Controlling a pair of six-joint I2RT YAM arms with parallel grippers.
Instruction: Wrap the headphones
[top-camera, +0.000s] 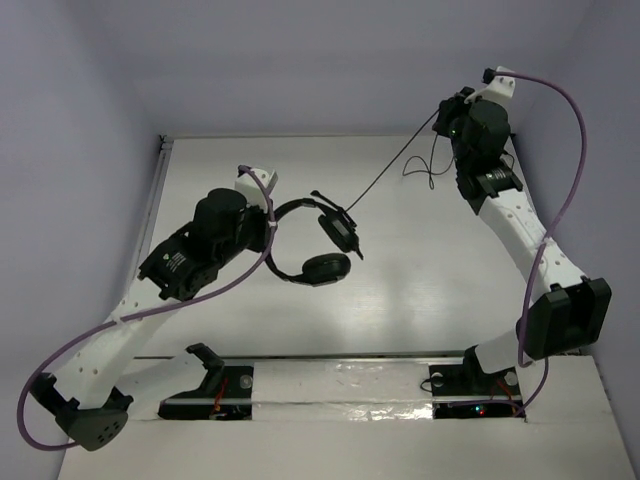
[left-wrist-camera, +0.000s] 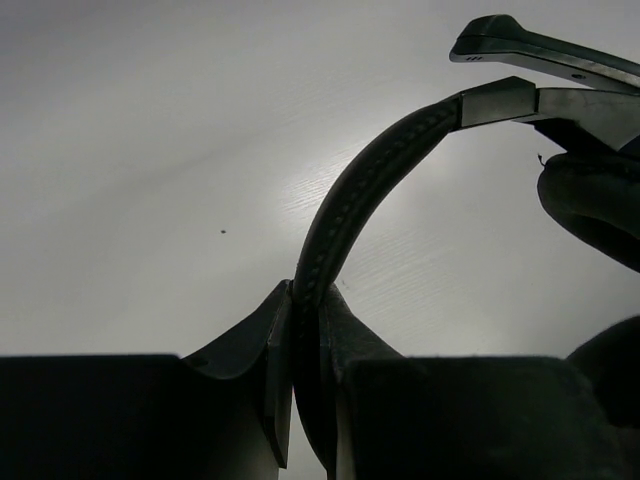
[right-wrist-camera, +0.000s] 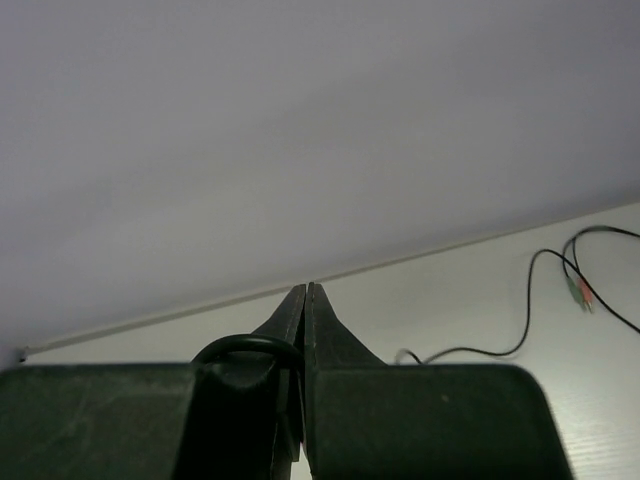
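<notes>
The table (top-camera: 400, 300) is taking up most of the top view, and the headphones (top-camera: 325, 268) are hanging above its centre, left of the middle. The left gripper (top-camera: 270, 232) is clamping their headband (left-wrist-camera: 350, 200) edge-on between shut fingers. At the upper right, the right gripper (top-camera: 447, 112) is pinching the cable (top-camera: 390, 165), which is running in a taut line from the earcups up to it. The headphones are looking light, with a springy band that is offering a firm place to hold, and soft earcups (left-wrist-camera: 595, 205) that are better left alone. The thin cable is limp and likely to slip or snag, so it is probably wanting a pinch close to the section being wound. Only the top view is showing both arms and the stretched line. The left wrist view is showing the band's stitching and the grip on it. The right wrist view is showing a cable loop (right-wrist-camera: 245, 345) by the closed fingers and, at the right of the frame, slack cable ending in the plug (right-wrist-camera: 580, 290) lying on the table.
</notes>
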